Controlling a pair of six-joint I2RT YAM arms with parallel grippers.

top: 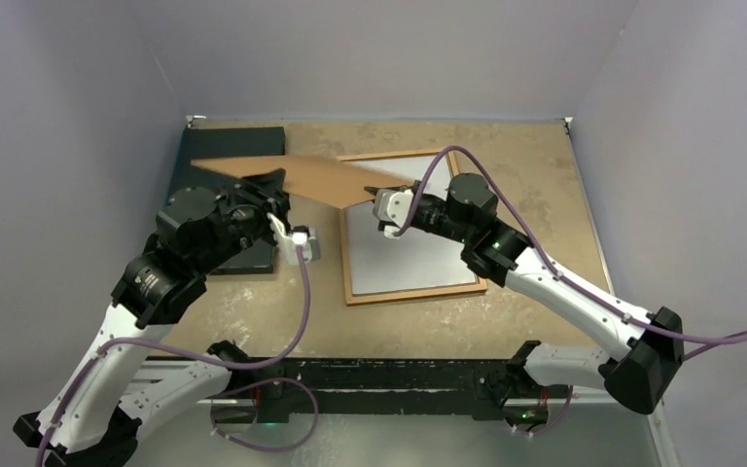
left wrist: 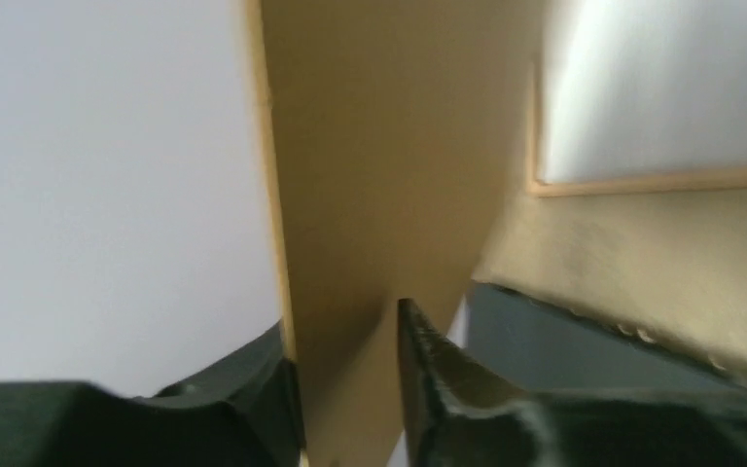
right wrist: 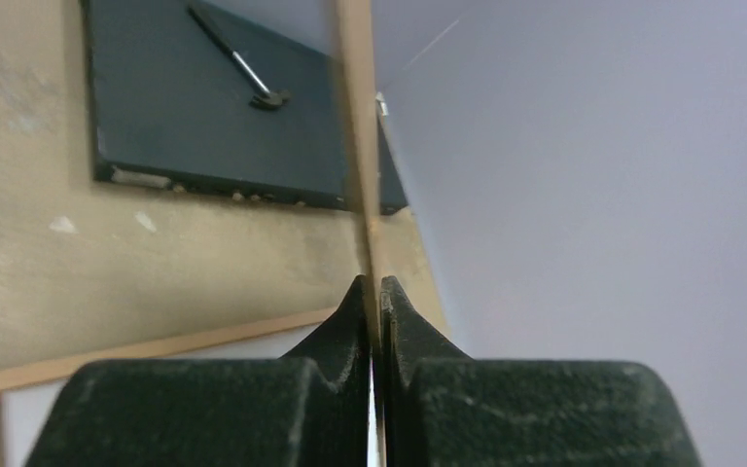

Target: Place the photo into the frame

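Between the right gripper point(right wrist: 372, 287) and left gripper point(left wrist: 345, 316) hangs the brown backing board point(top: 302, 177), tilted; the right one pinches its edge tight, the left one's jaws stand slightly parted around it. Beneath the right gripper, the frame point(top: 418, 292) lies flat on the table point(top: 535, 195).

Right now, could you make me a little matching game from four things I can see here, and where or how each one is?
1 brown board
2 wooden frame
3 dark mat
4 right gripper

a lying flat, pale inside
b shut on the board's edge
c raised above the table, tilted
d flat at the far left corner

Pairs: 1-c, 2-a, 3-d, 4-b
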